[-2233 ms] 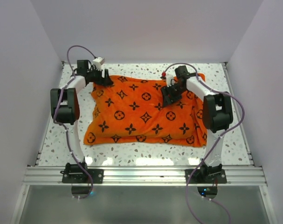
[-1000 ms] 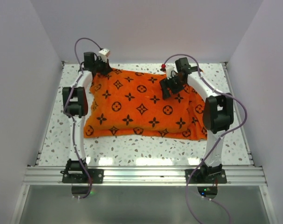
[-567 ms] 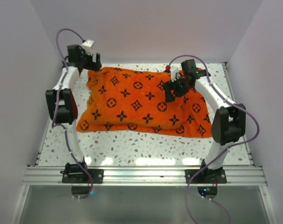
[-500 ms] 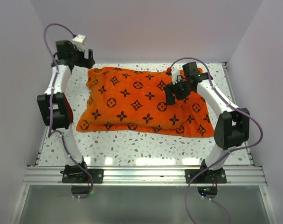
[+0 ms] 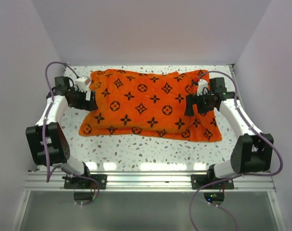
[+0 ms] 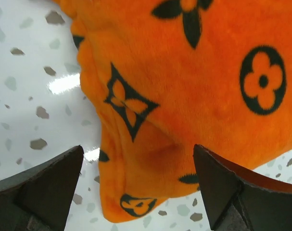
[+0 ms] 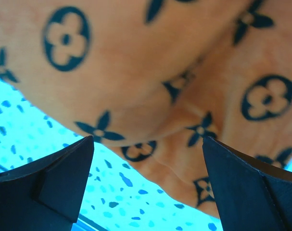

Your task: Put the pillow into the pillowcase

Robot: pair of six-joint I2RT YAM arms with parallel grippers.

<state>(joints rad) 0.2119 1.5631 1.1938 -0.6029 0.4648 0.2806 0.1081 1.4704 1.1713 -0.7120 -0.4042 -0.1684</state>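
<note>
Hands wide open: left hand (image 6: 138, 159) and right hand (image 7: 148, 144) gripping nothing, one at each end of the pillowcase (image 5: 146, 106)
It lies plump on the tabletop (image 5: 136, 154); no pillow showing anywhere (likely inside already, I'd say); looks all but done, perhaps some tidying left

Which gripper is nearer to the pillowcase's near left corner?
Left. The left gripper is at the pillowcase's left edge, beyond that corner; the right gripper over its right part.

Right wrist view: pillowcase (image 7: 136, 72) blurred, cropped; pillow hidden.
</note>
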